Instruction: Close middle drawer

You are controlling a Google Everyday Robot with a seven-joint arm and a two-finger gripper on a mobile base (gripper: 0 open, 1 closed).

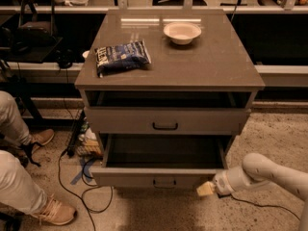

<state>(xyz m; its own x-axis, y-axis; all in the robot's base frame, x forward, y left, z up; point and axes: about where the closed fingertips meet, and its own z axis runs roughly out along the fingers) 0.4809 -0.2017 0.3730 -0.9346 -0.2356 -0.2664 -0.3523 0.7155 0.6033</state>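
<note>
The middle drawer (pixel 163 177) is pulled far out of the grey cabinet, empty inside, with a small black loop handle (pixel 164 182) centred on its front. The uppermost drawer (pixel 165 121), with a taller front and its own black handle, sits above it and is nearly in. The lowest drawer is hidden under the open one. My gripper (pixel 206 189), on a white arm coming from the lower right, is low at the right end of the middle drawer's front, touching or almost touching it.
On the cabinet top (pixel 216 61) lie a blue snack bag (pixel 120 57) and a white bowl (pixel 182 32). A person's legs and shoes (pixel 29 196) are at the left. Cables (pixel 79 177) trail on the floor by the cabinet's left side.
</note>
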